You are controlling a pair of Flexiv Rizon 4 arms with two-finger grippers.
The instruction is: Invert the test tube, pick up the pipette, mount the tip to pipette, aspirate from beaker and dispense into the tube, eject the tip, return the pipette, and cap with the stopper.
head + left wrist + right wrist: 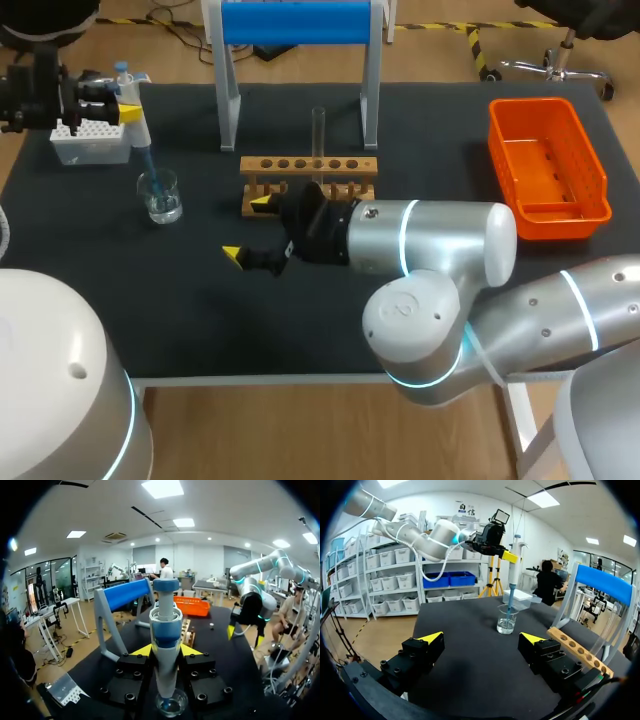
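Head view — one beaker (160, 196), one pipette (141, 138)

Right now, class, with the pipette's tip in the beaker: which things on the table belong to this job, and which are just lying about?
Belong to the job: pipette, held in the left gripper; beaker; test tube, upright in the wooden rack; white tip box.

Lying about, as far as the task tells: orange basket; blue-barred stand behind the rack.

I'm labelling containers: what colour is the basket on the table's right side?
Orange; the basket shows best in the head view.
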